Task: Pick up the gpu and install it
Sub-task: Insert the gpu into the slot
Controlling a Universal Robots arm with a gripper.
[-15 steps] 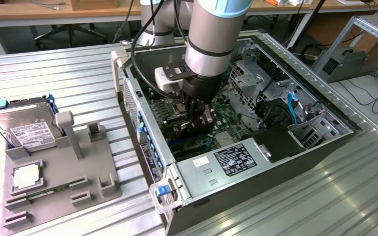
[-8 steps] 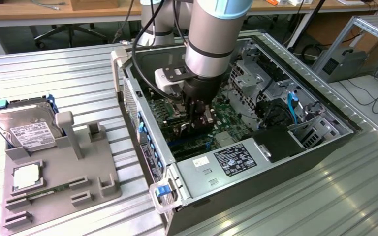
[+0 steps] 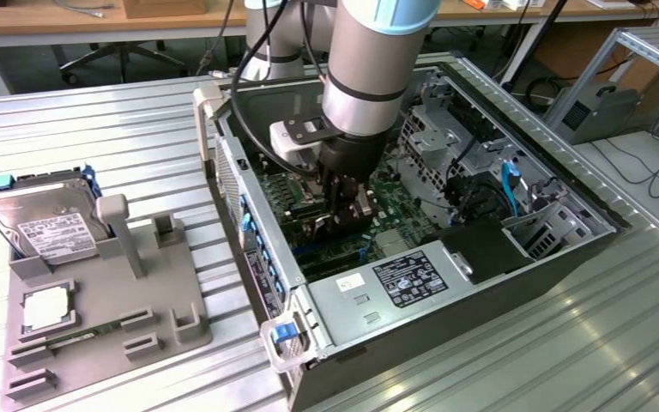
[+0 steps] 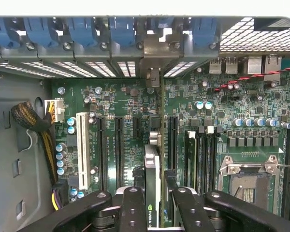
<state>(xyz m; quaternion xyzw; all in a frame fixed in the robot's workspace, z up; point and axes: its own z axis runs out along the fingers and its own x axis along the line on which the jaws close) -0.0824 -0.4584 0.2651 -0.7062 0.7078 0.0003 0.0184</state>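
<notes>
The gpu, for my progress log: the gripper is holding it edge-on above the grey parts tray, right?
Not above the tray. The gripper is holding the gpu edge-on inside the open computer case, above the motherboard and its slots. The grey parts tray sits apart, outside the case. The wrist view shows this.

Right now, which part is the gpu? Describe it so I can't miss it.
Find the open computer case on the slatted table, then the green motherboard inside. The gpu is the thin dark card standing on edge, clamped in the gripper, bearing a green logo, unlike the empty black slots beside it.
</notes>
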